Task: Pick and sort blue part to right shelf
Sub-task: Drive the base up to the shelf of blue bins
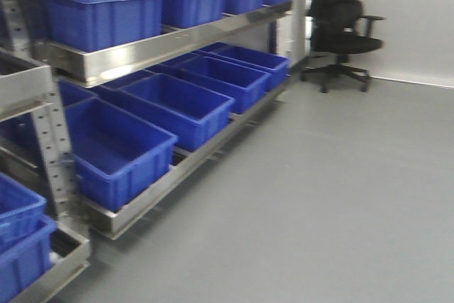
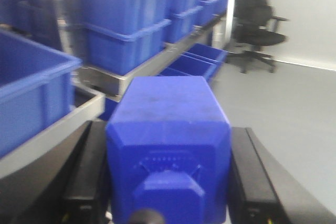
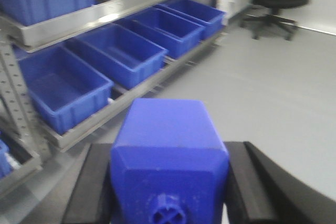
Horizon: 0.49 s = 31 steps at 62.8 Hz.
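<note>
The left claw (image 2: 168, 192) is clamped on a blue part (image 2: 168, 129), with its black fingers (image 2: 86, 177) pressed against the part's two flanks. The right claw (image 3: 168, 198) grips a second blue part (image 3: 168, 150) in the same way, dark fingers tight on either side.

Both parts are held in the air in front of the shelf rack (image 1: 163, 47), touching none of its tiers. In the left wrist view, the rack's upper tier lies ahead and to the left of the held part. It carries stacked blue bins (image 1: 99, 5).

The lower tier holds a row of open blue bins (image 1: 177, 104), side by side and tilted toward the aisle. Grey floor (image 1: 340, 196) spreads out to the right of the rack. A black office chair (image 1: 340, 26) stands beyond the rack's far end, by the white wall.
</note>
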Each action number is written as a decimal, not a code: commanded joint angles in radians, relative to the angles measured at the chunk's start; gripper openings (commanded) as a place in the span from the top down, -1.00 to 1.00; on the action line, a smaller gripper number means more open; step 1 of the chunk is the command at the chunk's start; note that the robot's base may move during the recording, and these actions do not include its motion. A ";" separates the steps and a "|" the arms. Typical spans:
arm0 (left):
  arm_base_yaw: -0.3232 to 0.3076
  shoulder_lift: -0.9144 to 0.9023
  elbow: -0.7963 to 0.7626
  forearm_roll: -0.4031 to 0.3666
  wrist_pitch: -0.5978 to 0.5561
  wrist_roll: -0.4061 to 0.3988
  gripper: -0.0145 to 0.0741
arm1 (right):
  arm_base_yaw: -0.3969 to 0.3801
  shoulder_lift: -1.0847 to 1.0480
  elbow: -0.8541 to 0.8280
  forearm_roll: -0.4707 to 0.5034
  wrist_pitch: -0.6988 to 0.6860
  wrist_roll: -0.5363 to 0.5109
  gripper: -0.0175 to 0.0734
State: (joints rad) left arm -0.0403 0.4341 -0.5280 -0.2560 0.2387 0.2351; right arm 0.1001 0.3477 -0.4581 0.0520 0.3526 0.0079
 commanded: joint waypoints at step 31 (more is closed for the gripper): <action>-0.001 0.009 -0.031 -0.006 -0.091 -0.005 -0.13 | -0.005 0.008 -0.031 -0.005 -0.096 -0.008 -0.32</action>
State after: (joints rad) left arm -0.0403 0.4341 -0.5280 -0.2560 0.2387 0.2351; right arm 0.1001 0.3477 -0.4581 0.0520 0.3526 0.0079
